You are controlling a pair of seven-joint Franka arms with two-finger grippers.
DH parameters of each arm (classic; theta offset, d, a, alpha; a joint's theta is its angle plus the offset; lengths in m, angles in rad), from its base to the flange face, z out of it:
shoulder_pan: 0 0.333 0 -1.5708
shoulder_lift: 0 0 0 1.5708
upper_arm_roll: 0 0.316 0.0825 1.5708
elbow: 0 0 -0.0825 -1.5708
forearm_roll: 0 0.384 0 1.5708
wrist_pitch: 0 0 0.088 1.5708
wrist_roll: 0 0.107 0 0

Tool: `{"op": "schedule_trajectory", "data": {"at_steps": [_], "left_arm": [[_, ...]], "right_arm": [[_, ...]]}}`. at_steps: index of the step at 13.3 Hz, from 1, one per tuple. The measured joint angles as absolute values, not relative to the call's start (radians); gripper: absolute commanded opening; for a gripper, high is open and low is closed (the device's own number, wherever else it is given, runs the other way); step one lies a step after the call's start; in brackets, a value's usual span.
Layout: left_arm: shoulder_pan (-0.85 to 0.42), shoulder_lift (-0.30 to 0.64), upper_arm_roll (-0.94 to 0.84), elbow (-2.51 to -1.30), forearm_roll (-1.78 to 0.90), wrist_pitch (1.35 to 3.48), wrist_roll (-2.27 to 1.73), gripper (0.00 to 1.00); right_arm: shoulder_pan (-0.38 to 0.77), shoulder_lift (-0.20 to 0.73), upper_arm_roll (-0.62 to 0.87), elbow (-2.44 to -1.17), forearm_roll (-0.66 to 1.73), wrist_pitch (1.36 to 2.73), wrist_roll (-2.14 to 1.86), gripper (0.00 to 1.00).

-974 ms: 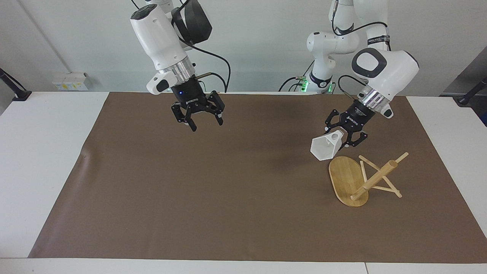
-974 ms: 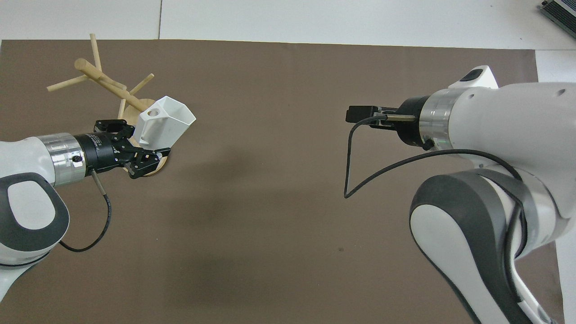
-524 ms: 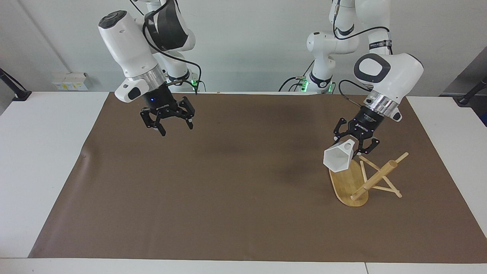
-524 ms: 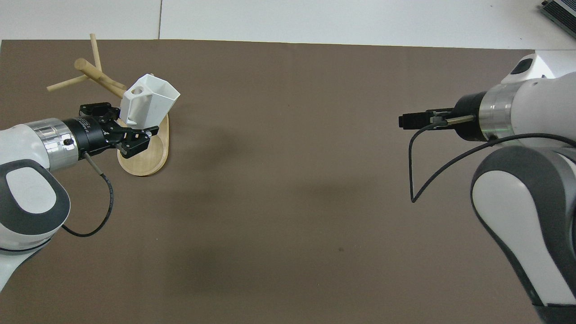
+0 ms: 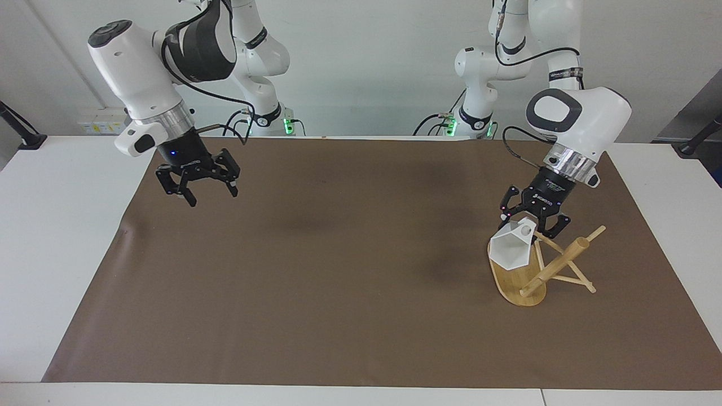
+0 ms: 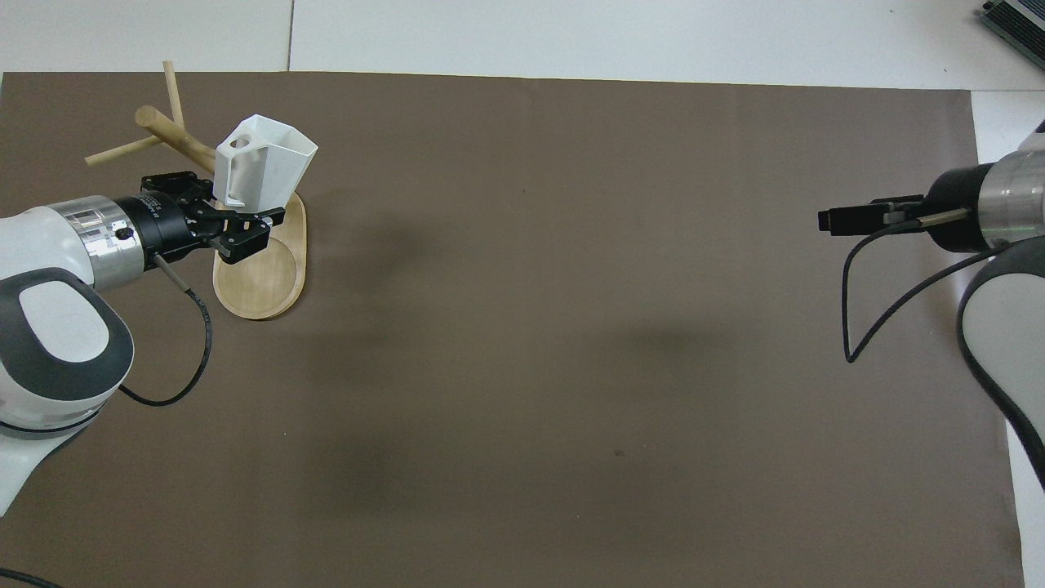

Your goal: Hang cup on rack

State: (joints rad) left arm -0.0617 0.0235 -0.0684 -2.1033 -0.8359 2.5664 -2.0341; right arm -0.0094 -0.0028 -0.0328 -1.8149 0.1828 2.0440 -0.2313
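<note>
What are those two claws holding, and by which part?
The left gripper holds the white cup by the body near its base, over the rack. The right gripper is open and holds nothing.

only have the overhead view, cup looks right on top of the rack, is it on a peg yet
observer: no. The facing view shows the cup up in the air, gripped by the left gripper over the rack base, with no peg through its handle hole.
operator: how close is the handle to a peg
observer: the hole sits right beside the tip of a peg that the cup hides from you; I cannot tell whether they touch.
operator: right gripper is edge on for me, holding anything
observer: the right gripper is open and empty, moving away over the mat at the right arm's end.
</note>
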Motion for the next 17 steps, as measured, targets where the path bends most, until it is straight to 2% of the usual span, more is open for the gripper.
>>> {"op": "schedule_trajectory", "data": {"at_steps": [8, 12, 17], "left_arm": [[-0.057, 0.036, -0.065, -2.101, -0.836, 2.606, -2.118, 0.00], [-0.057, 0.043, -0.064, -2.102, -0.836, 2.640, -2.177, 0.00], [-0.056, 0.053, -0.063, -2.110, -0.836, 2.680, -2.242, 0.00]], "right_arm": [[-0.011, -0.030, -0.102, -1.801, -0.005, 2.035, -0.235, 1.00], [-0.010, -0.031, -0.103, -1.731, -0.016, 1.863, -0.136, 1.00], [-0.010, -0.031, -0.104, -1.679, -0.021, 1.762, -0.125, 1.00]]}}
